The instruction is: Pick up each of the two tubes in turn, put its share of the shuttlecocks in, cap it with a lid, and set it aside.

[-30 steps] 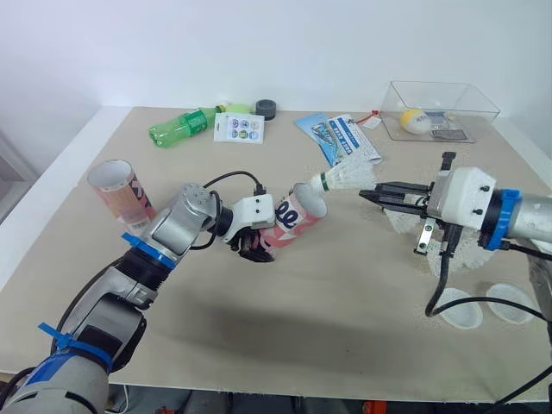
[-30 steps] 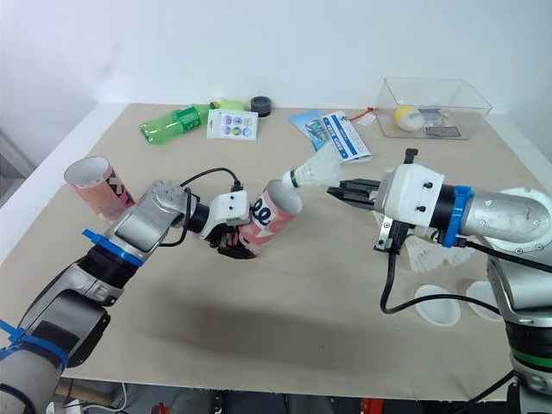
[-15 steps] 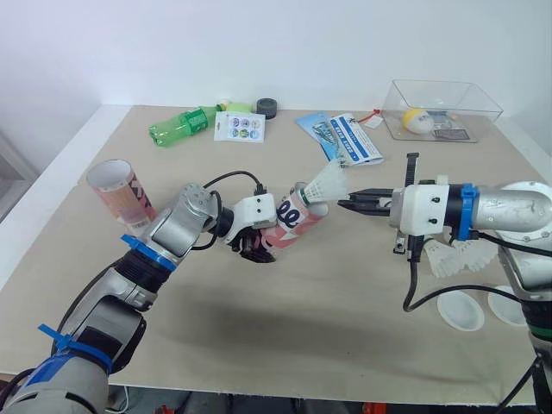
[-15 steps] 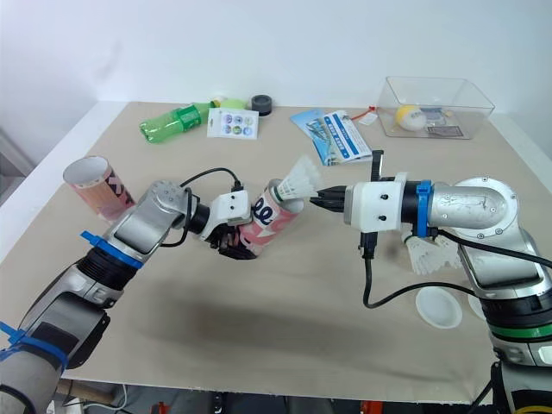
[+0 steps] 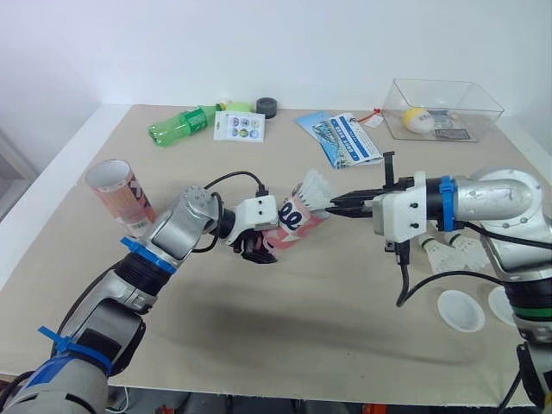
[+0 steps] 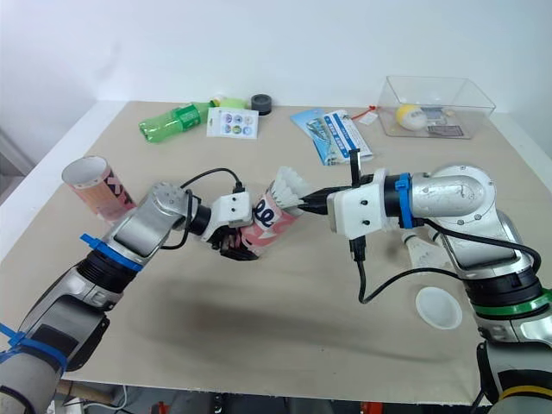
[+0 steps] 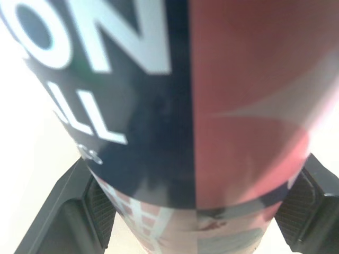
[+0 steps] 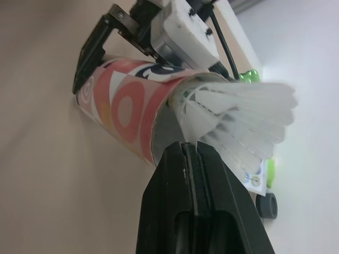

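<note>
The beige table (image 5: 285, 345) carries everything. At its far right corner sits a clear plastic box (image 5: 405, 90).

Near the table's middle, the left gripper (image 5: 263, 241) is clamped on the base end of a shuttlecock tube (image 5: 293, 222). The tube is pink and red with white lettering and tilts up, its open mouth facing the robot's right. A 2nd tube (image 5: 116, 194) of the same pattern stands upright near the left edge, open-topped and close beside the left arm.

Along the far side lie a green plastic bottle (image 5: 181, 126), a blue-and-white brochure (image 5: 343, 140) and a white sticker card (image 5: 240, 128).

The right gripper (image 5: 332, 205) has its fingers pinched together on the feather skirt of a white shuttlecock (image 5: 315, 188). The shuttlecock's cork end is tucked into the held tube's mouth, with the feathers fanning outside.

Under the right forearm, 2 white lids (image 5: 459, 310) lie flat near the right edge. Just beside them are loose shuttlecocks (image 5: 448, 252), partly hidden by the arm, so their count cannot be told. A black tape roll (image 5: 266, 108) sits behind the card, and a yellow ball (image 5: 416, 120) rests in the box.

The left wrist view adds a dark band with large white letters on the tube, and a black finger pressing each side. The right wrist view adds the tube's pale inner wall and the quills running in past the rim.
</note>
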You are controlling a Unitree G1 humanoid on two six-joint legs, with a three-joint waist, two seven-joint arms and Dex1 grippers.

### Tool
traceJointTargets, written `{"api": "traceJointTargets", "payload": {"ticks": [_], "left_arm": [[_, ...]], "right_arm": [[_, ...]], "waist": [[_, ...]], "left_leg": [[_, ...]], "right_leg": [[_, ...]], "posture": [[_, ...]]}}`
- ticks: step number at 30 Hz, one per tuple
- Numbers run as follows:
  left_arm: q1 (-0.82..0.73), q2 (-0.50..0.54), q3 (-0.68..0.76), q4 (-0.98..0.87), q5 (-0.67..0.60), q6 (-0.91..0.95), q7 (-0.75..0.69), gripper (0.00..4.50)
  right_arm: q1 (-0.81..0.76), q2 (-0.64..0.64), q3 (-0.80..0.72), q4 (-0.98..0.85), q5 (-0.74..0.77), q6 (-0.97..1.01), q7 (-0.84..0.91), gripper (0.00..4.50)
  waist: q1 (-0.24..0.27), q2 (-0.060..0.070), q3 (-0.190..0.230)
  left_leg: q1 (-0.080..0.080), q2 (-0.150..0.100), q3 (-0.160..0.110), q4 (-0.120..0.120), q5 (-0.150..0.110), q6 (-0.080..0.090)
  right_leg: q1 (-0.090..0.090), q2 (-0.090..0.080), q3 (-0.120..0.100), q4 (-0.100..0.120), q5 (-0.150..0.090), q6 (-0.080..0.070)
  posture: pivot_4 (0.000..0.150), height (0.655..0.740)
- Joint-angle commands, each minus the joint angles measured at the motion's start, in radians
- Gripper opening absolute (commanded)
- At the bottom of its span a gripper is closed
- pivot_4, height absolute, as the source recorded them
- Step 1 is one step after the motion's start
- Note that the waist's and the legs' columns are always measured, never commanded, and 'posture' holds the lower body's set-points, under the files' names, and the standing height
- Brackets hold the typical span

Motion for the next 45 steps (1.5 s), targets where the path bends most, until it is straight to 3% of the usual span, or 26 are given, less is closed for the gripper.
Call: {"api": "traceJointTargets", "payload": {"ticks": [1,5,6,8,11,15,22,28,37,45], "left_arm": [[-0.002,0.003,0.006,-0.008,0.0,-0.02,0.004,3.55],[-0.001,0.006,0.006,-0.011,0.0,-0.022,0.003,3.55],[0.0,0.007,0.005,-0.01,0.0,-0.025,0.003,3.55],[-0.002,0.01,-0.001,-0.002,0.011,-0.043,0.006,3.55],[-0.007,0.014,-0.011,0.011,0.031,-0.086,0.011,3.55],[-0.013,-0.006,-0.01,0.038,0.039,-0.139,0.031,3.55],[-0.009,-0.024,-0.044,0.05,0.062,-0.246,0.013,3.55],[-0.031,-0.065,-0.06,0.104,0.082,-0.321,0.005,3.55],[-0.04,-0.115,-0.052,0.117,0.072,-0.315,-0.019,3.55],[-0.006,-0.122,-0.054,0.019,0.042,-0.235,-0.06,3.55]], "right_arm": [[-0.024,-0.009,-0.019,-0.003,0.03,0.014,0.027,1.21],[-0.012,-0.024,-0.061,-0.013,0.088,0.054,0.047,3.06],[-0.002,-0.023,-0.083,-0.024,0.128,0.091,0.046,3.65],[0.026,-0.022,-0.155,-0.054,0.241,0.222,0.019,4.42],[0.091,-0.022,-0.29,-0.085,0.375,0.421,-0.077,4.42],[0.345,0.015,-0.516,-0.206,0.537,0.667,-0.238,4.42],[0.815,0.147,-0.767,-0.415,0.562,0.786,-0.401,4.42],[1.008,0.224,-0.881,-0.468,0.592,0.825,-0.466,4.42],[1.112,0.305,-0.831,-0.423,0.562,0.795,-0.496,4.42],[1.033,0.304,-0.743,-0.293,0.461,0.74,-0.55,4.42]], "waist": [[0.0,0.0,0.0],[0.0,0.0,0.0],[0.0,0.0,0.0],[0.0,0.0,0.0],[0.0,0.0,0.0],[0.01,-0.001,0.001],[0.013,0.0,0.0],[0.011,0.001,0.0],[0.013,0.0,0.0],[0.01,0.0,0.0]], "left_leg": [[0.0,0.0,0.0,0.0,0.0,0.0],[0.0,0.0,0.0,-0.001,0.0,0.0],[0.0,0.0,0.0,-0.001,0.0,0.0],[0.0,0.0,0.0,-0.001,0.0,0.0],[0.0,0.0,-0.001,-0.001,0.0,0.0],[0.0,0.0,-0.004,0.0,0.0,0.0],[0.0,-0.001,-0.008,0.0,0.0,0.0],[0.001,-0.003,-0.007,0.003,0.0,0.001],[0.0,-0.008,-0.007,0.003,0.001,0.002],[0.0,-0.009,-0.007,0.001,0.001,0.001]], "right_leg": [[0.0,0.0,0.0,0.0,0.0,0.0],[0.0,0.0,0.0,0.0,0.0,-0.001],[0.0,0.0,0.0,0.0,0.0,-0.001],[0.0,0.0,0.0,0.0,0.0,-0.001],[0.0,0.0,0.0,0.0,0.001,-0.003],[0.002,0.0,-0.003,0.001,0.001,-0.005],[0.002,0.0,-0.005,0.002,-0.002,-0.002],[0.004,-0.001,-0.004,0.001,-0.003,-0.004],[0.007,-0.006,-0.004,0.0,-0.004,-0.002],[0.006,-0.007,-0.005,0.0,-0.006,-0.001]], "posture": [[0.15,0.74],[0.15,0.74],[0.15,0.74],[0.15,0.74],[0.15,0.74],[0.15,0.74],[0.15,0.74],[0.15,0.74],[0.15,0.74],[0.15,0.74]]}}
